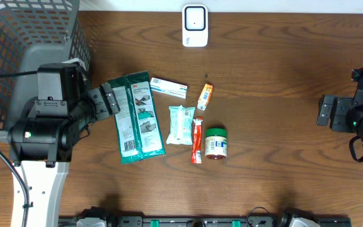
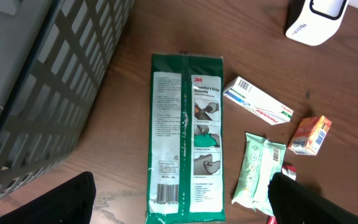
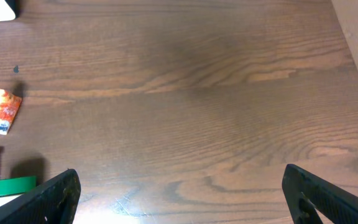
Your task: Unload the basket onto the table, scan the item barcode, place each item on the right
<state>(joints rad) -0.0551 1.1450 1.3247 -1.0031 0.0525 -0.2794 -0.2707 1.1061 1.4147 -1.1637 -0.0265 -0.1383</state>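
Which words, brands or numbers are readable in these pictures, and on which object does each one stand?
"3M": red logo near the top of the green package.
"Comfort Grip": on the same package, just under the logo.
Too small or blurred to read: the package's fine print and barcode digits, and the print on the white box, orange box, pale green pack, jar and white scanner.

Glove packet (image 1: 136,116) lies flat on the table (image 1: 276,157) just ahead of the left tool (image 1: 109,99). The basket (image 1: 17,38) stands to the tool's left, with the box (image 1: 168,86), wipes pack (image 1: 181,125) and carton (image 1: 205,96) to its right and the scanner (image 1: 195,26) farther beyond.
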